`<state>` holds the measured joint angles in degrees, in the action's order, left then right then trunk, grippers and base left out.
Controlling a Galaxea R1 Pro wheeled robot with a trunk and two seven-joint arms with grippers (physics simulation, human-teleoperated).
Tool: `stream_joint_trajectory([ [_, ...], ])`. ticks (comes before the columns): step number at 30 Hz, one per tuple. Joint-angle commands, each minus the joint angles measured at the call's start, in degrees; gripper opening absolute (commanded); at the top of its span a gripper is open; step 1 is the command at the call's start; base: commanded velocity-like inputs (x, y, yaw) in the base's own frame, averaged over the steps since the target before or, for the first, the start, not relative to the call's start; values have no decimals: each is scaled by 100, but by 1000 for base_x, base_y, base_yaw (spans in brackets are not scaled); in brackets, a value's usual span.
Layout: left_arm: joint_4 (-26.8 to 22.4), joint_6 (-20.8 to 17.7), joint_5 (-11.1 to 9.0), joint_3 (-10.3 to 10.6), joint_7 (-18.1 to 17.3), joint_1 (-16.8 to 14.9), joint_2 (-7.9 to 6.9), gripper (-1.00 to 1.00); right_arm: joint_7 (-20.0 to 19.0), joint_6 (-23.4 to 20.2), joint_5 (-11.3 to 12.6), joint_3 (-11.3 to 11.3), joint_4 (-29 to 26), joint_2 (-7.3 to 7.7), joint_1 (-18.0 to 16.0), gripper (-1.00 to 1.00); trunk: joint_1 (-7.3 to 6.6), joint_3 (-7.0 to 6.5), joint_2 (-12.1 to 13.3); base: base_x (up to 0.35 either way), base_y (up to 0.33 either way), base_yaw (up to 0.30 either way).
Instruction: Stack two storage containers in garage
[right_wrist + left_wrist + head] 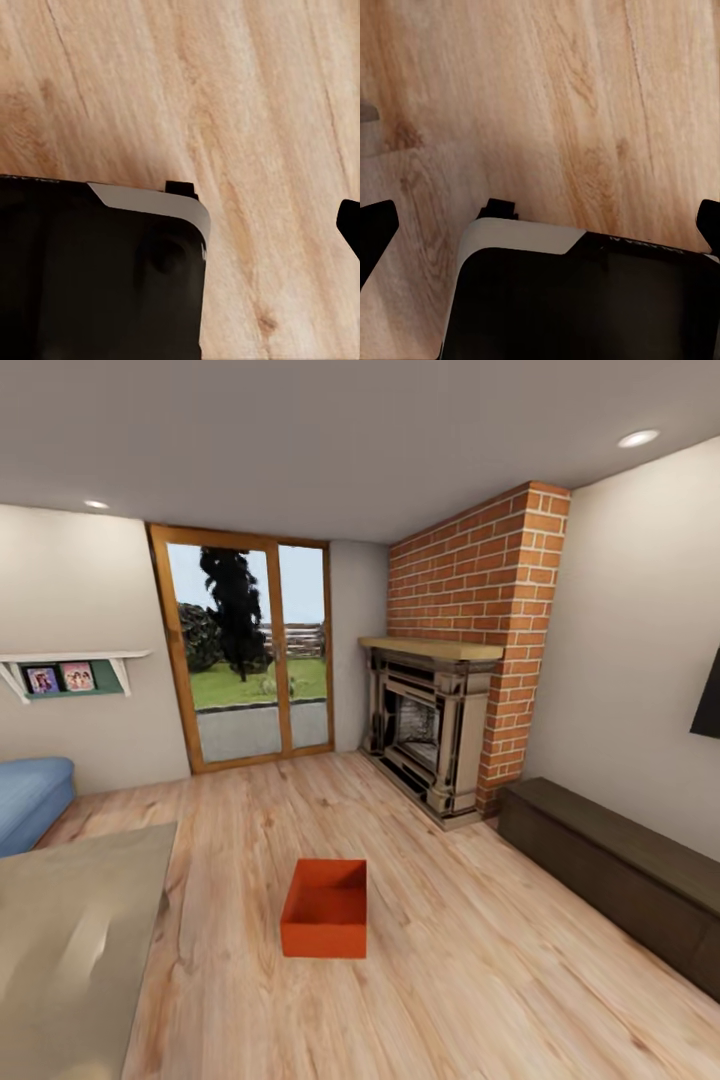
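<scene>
Both my claws hang empty, pointing down over my base: left claw (540, 225) spread wide, right claw's (348, 225) spread unclear.

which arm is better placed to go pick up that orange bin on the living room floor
Neither has a real edge yet. The orange bin sits roughly centred ahead on the wood floor, apart from the robot, and both wrist cameras look down at bare planks. Given its width, probably both arms after driving closer.
</scene>
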<state>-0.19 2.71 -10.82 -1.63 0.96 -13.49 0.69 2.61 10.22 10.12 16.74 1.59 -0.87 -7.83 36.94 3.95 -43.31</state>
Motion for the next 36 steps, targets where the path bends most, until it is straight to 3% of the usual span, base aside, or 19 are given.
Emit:
stream_joint_trajectory([
  [1,6,15,-26,-14,9,-5,2,100,11,32,53,58,17,-2,-8,100,5,9,-7,319,176,0],
  [12,5,-22,-25,-14,9,-5,2,100,11,9,44,109,17,25,-8,100,5,9,-7,318,163,0],
  [36,7,-34,-26,-18,9,-5,-7,100,11,32,42,96,17,8,-8,100,5,9,-7,322,3,0],
])
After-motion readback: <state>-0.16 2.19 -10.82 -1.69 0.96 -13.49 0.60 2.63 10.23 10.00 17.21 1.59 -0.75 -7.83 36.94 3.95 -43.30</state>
